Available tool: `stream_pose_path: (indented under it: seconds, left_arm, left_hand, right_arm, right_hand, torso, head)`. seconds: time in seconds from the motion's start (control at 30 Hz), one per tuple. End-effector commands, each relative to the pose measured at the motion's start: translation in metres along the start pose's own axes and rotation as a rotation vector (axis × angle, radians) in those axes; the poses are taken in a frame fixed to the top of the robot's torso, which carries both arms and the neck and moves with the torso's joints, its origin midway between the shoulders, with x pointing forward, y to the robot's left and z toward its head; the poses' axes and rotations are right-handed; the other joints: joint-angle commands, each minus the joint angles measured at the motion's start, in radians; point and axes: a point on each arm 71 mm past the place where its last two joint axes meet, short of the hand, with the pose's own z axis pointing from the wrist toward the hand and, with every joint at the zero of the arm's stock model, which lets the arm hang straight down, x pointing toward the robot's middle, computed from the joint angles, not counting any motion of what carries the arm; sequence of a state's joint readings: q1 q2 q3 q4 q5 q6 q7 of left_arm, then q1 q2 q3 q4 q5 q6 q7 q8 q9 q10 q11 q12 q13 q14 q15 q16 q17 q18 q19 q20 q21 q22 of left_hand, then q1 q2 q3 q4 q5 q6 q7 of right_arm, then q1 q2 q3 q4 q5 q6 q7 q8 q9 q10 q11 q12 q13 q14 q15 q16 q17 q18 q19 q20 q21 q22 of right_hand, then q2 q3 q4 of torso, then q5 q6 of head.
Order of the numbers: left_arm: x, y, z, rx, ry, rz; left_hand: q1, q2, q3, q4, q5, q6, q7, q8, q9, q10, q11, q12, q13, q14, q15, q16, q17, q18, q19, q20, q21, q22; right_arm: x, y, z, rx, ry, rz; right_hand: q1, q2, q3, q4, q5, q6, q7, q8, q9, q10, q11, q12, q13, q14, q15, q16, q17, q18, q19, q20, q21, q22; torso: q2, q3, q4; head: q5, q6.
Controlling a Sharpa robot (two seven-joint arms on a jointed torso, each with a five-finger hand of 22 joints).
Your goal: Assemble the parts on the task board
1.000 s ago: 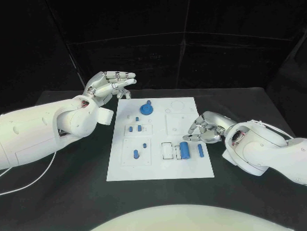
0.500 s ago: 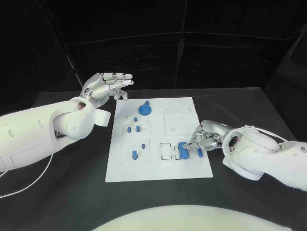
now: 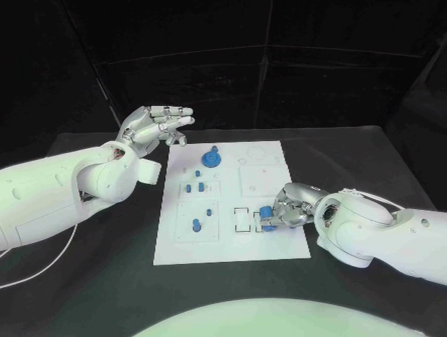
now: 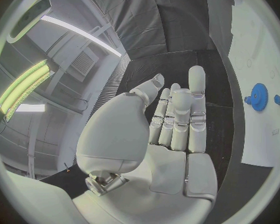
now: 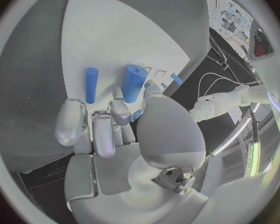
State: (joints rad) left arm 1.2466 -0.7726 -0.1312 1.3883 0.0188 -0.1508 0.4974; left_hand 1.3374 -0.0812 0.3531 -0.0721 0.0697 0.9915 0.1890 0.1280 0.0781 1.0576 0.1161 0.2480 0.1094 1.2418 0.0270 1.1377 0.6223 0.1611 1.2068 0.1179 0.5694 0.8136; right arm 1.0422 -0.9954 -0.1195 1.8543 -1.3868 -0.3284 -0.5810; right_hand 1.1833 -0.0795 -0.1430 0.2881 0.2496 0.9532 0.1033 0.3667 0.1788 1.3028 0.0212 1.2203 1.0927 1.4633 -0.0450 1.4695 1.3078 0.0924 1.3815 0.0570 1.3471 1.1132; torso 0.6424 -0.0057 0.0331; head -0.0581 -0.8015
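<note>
The white task board (image 3: 223, 242) lies mid-table. My right hand (image 3: 288, 208) is low over its near right part, on a thick blue cylinder (image 3: 268, 224) that lies by the white slots. In the right wrist view the thumb and a fingertip (image 5: 119, 108) pinch the cylinder (image 5: 134, 82) from either side, with a thin blue peg (image 5: 90, 84) lying just beside it. My left hand (image 3: 158, 126) hangs raised past the board's far left corner, fingers extended, holding nothing. A blue gear (image 3: 212, 160) stands at the board's far end and also appears in the left wrist view (image 4: 258, 95).
Small blue pegs sit in the board's left column: two side by side (image 3: 196, 187), one farther and two nearer (image 3: 197, 225). Black table (image 3: 81, 281) surrounds the board. A white cable (image 3: 41, 263) runs along the table under my left arm.
My right hand has moved toward me and to the left along the board's right side, down onto the thick blue cylinder. The left hand has hardly moved.
</note>
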Motion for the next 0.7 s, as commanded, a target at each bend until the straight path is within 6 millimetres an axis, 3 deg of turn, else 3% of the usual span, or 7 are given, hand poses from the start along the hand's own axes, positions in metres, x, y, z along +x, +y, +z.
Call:
stream_pose_path:
  seconds: [0.03,0.4,0.57,0.7]
  left_arm:
    - [0.0020,-0.0001,0.0004,-0.006,0.018,-0.013]
    - [0.0019,0.0002,-0.0001,-0.010,0.021,-0.014]
    - [0.0012,0.0001,-0.0006,-0.010,0.020,-0.014]
    - [0.0007,0.0000,-0.0009,-0.010,0.019,-0.014]
  left_hand:
    - [0.007,0.003,-0.006,0.000,0.003,-0.006,0.001,0.006,-0.001,-0.005,0.000,0.006,0.002,-0.007,0.001,0.005,-0.002,0.021,-0.001,0.008,-0.005,-0.002]
    - [0.007,0.003,-0.006,0.000,0.003,-0.006,0.001,0.006,-0.001,-0.005,0.000,0.006,0.002,-0.007,0.001,0.005,-0.002,0.021,-0.001,0.008,-0.005,-0.002]
    - [0.007,0.003,-0.006,0.000,0.003,-0.006,0.001,0.006,-0.001,-0.005,0.000,0.006,0.002,-0.007,0.001,0.005,-0.002,0.021,-0.001,0.008,-0.005,-0.002]
    - [0.007,0.003,-0.006,0.000,0.003,-0.006,0.001,0.006,-0.001,-0.005,0.000,0.006,0.002,-0.007,0.001,0.005,-0.002,0.021,-0.001,0.008,-0.005,-0.002]
  right_arm:
    - [0.0009,0.0018,0.0020,-0.009,0.004,-0.038]
    - [0.0066,0.0042,0.0090,-0.007,0.016,-0.052]
    - [0.0063,0.0037,0.0089,-0.006,0.007,-0.051]
    - [0.0046,0.0037,0.0048,-0.012,-0.011,-0.036]
  right_hand:
    - [0.012,0.005,-0.005,0.000,-0.003,0.004,-0.003,0.006,0.002,0.010,0.000,0.007,0.007,0.072,-0.005,0.007,0.057,-0.006,0.007,0.002,0.006,0.002]
    - [0.045,0.025,-0.006,-0.004,0.011,0.003,-0.005,0.016,0.003,0.015,-0.002,0.012,0.021,0.073,-0.007,0.009,0.060,-0.007,0.007,0.000,0.009,0.007]
    - [0.098,0.044,-0.004,-0.021,0.087,-0.001,-0.005,0.024,0.004,0.015,-0.003,0.009,0.028,0.072,-0.008,0.009,0.060,-0.007,0.006,-0.002,0.011,0.009]
    - [0.110,0.051,-0.005,-0.024,0.106,0.003,-0.006,0.029,0.005,0.022,-0.004,0.017,0.041,0.073,-0.009,0.011,0.064,-0.007,0.007,-0.002,0.012,0.012]
  torso:
    - [0.000,-0.0017,0.0008]
    - [0.001,-0.0025,0.0029]
    - [0.002,-0.0030,0.0037]
    - [0.002,-0.0015,0.0013]
  head:
    - [0.000,-0.002]
    - [-0.001,-0.004]
    - [-0.001,-0.004]
    - [0.002,-0.004]
